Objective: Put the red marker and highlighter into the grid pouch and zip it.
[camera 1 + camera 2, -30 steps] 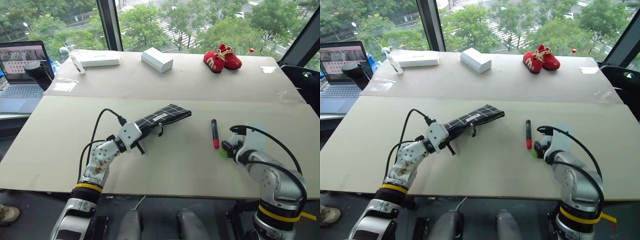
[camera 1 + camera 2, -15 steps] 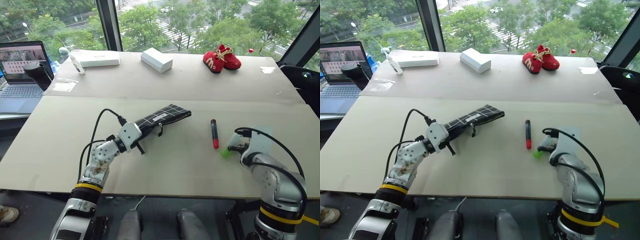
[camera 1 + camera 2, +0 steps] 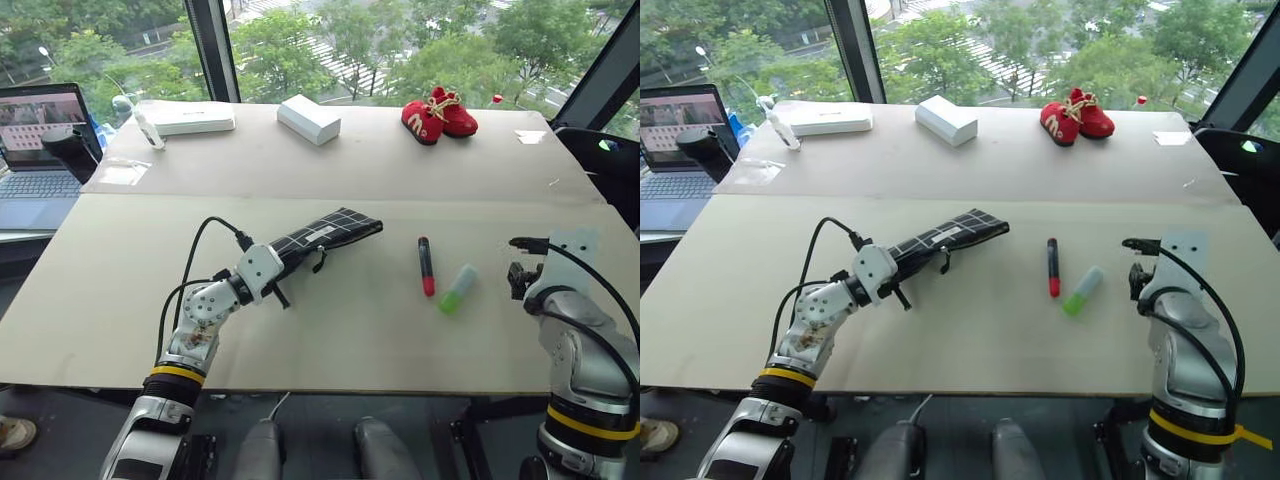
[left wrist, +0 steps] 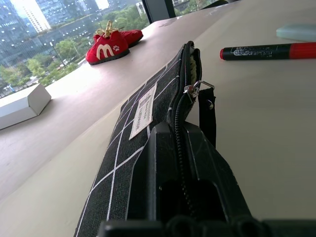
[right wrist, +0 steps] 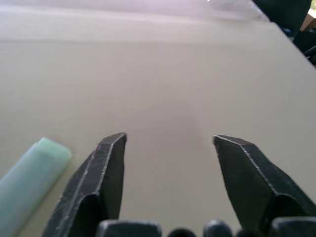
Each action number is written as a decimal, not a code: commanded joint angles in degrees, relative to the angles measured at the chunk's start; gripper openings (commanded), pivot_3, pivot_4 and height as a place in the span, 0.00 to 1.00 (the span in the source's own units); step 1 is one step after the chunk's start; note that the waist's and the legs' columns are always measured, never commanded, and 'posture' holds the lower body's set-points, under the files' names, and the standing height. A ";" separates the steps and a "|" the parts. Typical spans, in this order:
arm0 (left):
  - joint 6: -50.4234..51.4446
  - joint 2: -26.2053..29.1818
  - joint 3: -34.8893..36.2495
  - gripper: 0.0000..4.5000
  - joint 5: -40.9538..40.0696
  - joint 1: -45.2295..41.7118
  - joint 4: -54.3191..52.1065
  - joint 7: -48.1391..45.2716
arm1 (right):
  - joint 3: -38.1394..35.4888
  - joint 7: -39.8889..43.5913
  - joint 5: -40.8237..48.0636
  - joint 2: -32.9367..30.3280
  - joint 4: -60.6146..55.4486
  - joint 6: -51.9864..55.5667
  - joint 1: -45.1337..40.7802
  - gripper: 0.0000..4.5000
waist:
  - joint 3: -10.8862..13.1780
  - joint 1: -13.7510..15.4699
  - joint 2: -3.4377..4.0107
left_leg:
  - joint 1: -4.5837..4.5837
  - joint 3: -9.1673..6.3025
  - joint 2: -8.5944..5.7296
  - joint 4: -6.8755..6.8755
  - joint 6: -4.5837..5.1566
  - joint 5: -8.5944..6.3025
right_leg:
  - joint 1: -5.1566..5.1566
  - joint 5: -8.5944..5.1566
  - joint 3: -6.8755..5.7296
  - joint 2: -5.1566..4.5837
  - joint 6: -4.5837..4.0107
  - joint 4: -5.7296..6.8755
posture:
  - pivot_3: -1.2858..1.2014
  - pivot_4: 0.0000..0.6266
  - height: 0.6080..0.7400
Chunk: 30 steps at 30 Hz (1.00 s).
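Nearest the front table edge: left gripper (image 3: 272,272) clamped flat on the near end of the grid pouch (image 3: 335,232), fingers (image 4: 192,163) pressed together over black fabric with white grid lines. Right gripper (image 5: 168,170) over toward the right table edge, jaws spread wide with nothing between them, bare tabletop beneath. Just left of that gripper, apart from it, the highlighter (image 3: 458,288): short, stubby, light green with a paler cap, lying flat and slanted. Beside it, close but not touching, the red marker (image 3: 426,265): slim dark barrel, bright red end toward the front edge, lying nearly straight front to back. Between marker and pouch, a strip of open table (image 3: 380,330). Pouch stretched diagonally away from the left gripper, far end raised a little, small white label (image 4: 143,111) on the side, zipper partly open at the far end, black pull strap (image 4: 207,116) hanging down. Broad bare surface in front of and to the left of the pouch. Farther back, a seam across the table. Beyond it: red baby shoes (image 3: 438,113), a white box (image 3: 309,118), a flat white case (image 3: 190,118). Off the far left corner, a laptop (image 3: 40,150). Windows and trees behind.
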 commanded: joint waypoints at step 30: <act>-0.73 -0.65 0.22 0.00 0.04 1.98 -3.13 0.93 | -1.15 -3.74 -1.53 18.52 -8.09 22.88 -1.88 0.99 | 0.01 0.22 0.03 | -0.04 -0.03 0.00 -0.01 0.00 0.00 | -0.04 0.00 -0.04 -0.01 -0.01 0.01 | 0.52 0.24 0.92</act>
